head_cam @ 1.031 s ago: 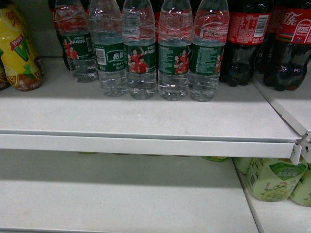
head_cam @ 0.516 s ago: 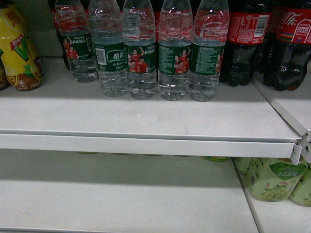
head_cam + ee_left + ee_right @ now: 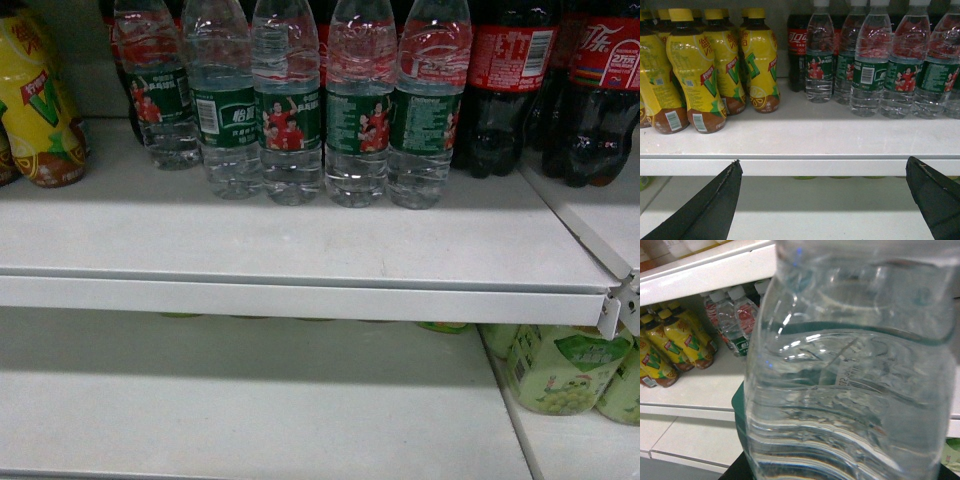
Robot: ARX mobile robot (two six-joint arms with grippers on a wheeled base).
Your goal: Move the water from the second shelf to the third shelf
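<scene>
Your right fingers are clamped on a water bottle [image 3: 850, 385] filling the right wrist view, your left fingers [image 3: 715, 200] spread wide below the shelf [image 3: 800, 145] of lined-up water bottles.

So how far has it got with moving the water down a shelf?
Looks done: one water bottle is off the shelf, filling the right wrist view, apparently clamped in the right gripper. In hand: carrying it. Left: setting it on the lower shelf, which shows no water yet. The left gripper hangs open, empty.
</scene>
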